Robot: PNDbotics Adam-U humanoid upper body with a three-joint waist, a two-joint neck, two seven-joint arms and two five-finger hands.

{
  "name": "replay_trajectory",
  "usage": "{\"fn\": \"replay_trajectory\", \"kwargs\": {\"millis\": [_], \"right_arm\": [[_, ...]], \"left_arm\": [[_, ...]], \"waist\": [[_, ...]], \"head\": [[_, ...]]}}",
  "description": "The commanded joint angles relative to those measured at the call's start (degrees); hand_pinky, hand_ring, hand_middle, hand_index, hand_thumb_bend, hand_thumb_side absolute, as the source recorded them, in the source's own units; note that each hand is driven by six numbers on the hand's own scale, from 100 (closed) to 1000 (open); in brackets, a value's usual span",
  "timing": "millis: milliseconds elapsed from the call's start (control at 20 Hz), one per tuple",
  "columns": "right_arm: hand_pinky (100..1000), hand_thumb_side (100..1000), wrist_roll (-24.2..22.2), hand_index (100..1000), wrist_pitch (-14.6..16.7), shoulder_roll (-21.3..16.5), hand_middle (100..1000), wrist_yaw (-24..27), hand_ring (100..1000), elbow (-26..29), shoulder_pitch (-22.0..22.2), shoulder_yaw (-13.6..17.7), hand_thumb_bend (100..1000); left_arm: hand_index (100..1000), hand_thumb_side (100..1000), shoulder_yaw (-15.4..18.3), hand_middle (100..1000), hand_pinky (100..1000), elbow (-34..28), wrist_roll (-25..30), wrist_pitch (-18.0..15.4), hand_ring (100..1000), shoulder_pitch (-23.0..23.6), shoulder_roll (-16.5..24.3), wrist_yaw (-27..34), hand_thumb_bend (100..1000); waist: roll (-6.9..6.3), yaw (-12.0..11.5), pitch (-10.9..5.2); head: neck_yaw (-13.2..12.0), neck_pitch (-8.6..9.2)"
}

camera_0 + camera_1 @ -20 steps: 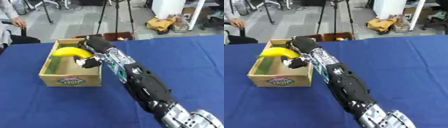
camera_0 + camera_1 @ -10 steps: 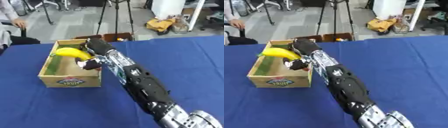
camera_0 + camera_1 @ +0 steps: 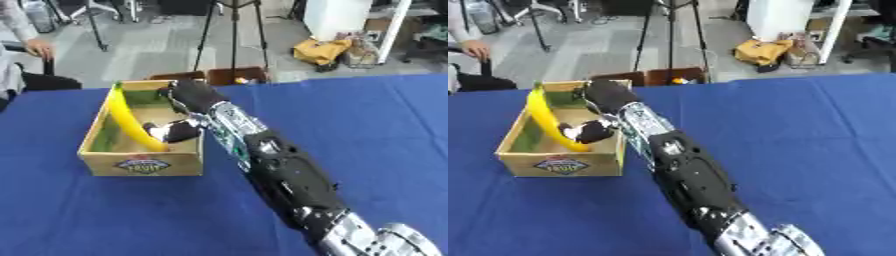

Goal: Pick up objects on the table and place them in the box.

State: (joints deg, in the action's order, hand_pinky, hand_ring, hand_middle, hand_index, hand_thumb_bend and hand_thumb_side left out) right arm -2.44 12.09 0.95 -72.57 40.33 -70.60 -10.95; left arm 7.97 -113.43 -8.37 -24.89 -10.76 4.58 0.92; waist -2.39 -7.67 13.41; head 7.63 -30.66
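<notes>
Inside the cardboard box, toward its 9 o'clock wall, the banana stands on a slant: its lower tip is down near the front right of the box floor, and its upper end leans up along the left wall toward 11 o'clock. Your right hand is reaching over the box's right wall, with the fingers open beside the banana's lower end, so you appear to have let go of it; whether the fruit already bears on the box floor cannot be told from either view. Your left hand shows in neither view.

Treat the banana as light, curved and a little soft. The skin bruises if pinched at one spot, and the smooth peel can slide through curled fingers when it is held near a tip. Held at the end, it will tend to swing about that point, so expect it to pivot and drop flat the moment you loosen. A hold at the thick middle, across the curve, would keep it steadier if you need to take it again.

No other loose objects show on the blue table around the box. The box itself is light card and may shift if your forearm nudges its 3 o'clock wall.
</notes>
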Motion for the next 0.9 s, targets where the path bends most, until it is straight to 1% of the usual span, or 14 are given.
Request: {"fn": "replay_trajectory", "kwargs": {"millis": [50,550,650,750,900], "right_arm": [[577,755,0.1,842,-0.2,0.0,437,-0.7,824,1.3,-1.7,0.5,356],[571,747,0.9,835,-0.3,0.4,415,-0.7,821,1.1,-1.5,0.8,318],[571,741,1.1,836,-0.3,0.3,412,-0.4,822,1.5,-1.4,0.9,324],[572,745,1.6,838,-0.4,0.2,405,0.4,822,2.7,-1.2,1.0,331],[569,756,3.4,842,-0.6,-0.1,402,2.7,822,6.2,-0.9,1.7,337]], "left_arm": [[768,827,-0.1,568,345,-1.2,0.2,0.0,495,-0.6,0.4,0.2,100],[767,828,-0.1,568,341,-1.2,0.5,0.0,494,-0.7,0.3,0.3,100],[767,827,-0.1,568,340,-1.2,0.5,0.0,494,-0.7,0.3,0.3,100],[767,827,-0.1,568,340,-1.2,0.5,0.0,494,-0.8,0.3,0.3,100],[767,827,0.0,568,341,-1.2,0.4,0.0,494,-0.8,0.3,0.3,100]], "waist": [[-0.19,0.0,-0.78],[-0.32,-0.1,-0.63],[-0.32,-0.1,-0.62],[-0.34,0.0,-0.62],[-0.41,0.0,-0.65]], "head": [[0.0,0.66],[0.1,0.97],[0.0,0.94],[-0.2,0.90],[-0.7,0.66]]}}
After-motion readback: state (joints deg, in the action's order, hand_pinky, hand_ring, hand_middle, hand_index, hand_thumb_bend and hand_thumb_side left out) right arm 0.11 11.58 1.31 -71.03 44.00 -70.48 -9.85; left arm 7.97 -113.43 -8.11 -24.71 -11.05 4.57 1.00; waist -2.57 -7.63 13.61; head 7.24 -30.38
